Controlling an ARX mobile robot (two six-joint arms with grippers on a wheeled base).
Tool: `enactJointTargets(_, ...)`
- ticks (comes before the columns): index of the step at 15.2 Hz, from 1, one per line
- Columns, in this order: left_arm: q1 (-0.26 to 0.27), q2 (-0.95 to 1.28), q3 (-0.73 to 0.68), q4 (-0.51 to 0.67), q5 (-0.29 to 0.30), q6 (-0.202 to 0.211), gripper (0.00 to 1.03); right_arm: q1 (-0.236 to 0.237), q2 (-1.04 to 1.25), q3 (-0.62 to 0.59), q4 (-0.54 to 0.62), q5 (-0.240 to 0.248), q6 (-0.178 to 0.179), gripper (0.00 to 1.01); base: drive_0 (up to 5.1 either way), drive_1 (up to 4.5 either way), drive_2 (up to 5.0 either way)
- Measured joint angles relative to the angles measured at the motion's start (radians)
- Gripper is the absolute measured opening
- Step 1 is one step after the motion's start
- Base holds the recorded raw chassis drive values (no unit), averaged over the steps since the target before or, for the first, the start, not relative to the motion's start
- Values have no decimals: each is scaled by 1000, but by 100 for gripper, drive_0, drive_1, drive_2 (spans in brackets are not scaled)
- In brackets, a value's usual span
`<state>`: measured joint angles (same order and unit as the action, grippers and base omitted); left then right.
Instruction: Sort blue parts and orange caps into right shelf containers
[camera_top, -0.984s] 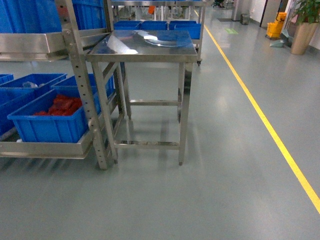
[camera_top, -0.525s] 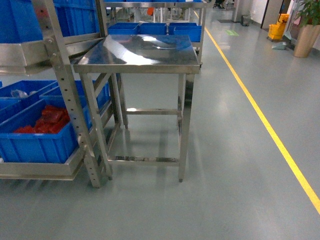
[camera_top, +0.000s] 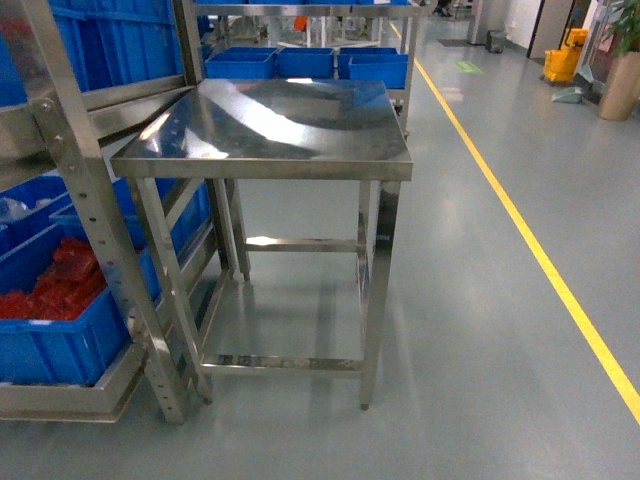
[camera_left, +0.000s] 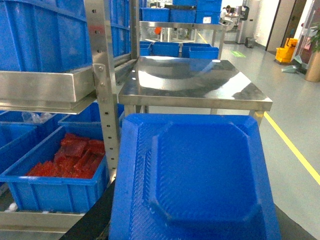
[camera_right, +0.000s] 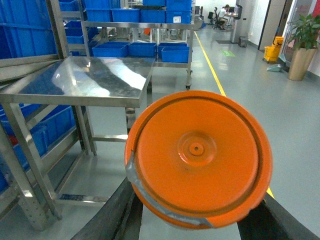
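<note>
In the left wrist view a blue part (camera_left: 200, 175), a flat ribbed tray-like moulding, fills the lower frame. My left gripper (camera_left: 192, 227) is shut on it, with its dark fingers showing only at both lower corners. My right gripper (camera_right: 197, 220) is shut on a round orange cap (camera_right: 197, 155), black fingers (camera_right: 117, 210) pressing its two sides. Blue containers (camera_top: 60, 330) sit on the shelf rack at left, the nearest one holding red pieces (camera_left: 75, 157). More containers (camera_top: 300, 62) stand on a far rack. Neither gripper shows in the head view.
A stainless steel table (camera_top: 270, 120) stands straight ahead, its top bare. The rack's perforated steel upright (camera_top: 90, 220) is close on the left. A yellow floor line (camera_top: 530, 240) runs along the right. A yellow mop bucket (camera_top: 560, 60) and a planter (camera_top: 620, 85) stand far right.
The head view has closed in on the steel table, which now looks larger and nearer. The shelf rack and its crates have slid toward the left edge.
</note>
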<state>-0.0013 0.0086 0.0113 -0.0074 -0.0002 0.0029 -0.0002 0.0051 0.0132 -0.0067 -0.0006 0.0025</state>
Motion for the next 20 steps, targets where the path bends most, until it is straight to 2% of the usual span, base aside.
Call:
enactJointTargets(4, 0, 0, 0, -3, 0, 0, 42, 0, 0, 0, -1, 0, 0, 44, -2, 104, -109)
enactJointTargets(20, 0, 0, 0, 1, 0, 0, 42, 0, 0, 0, -2, 2, 0, 44, -485, 174, 321)
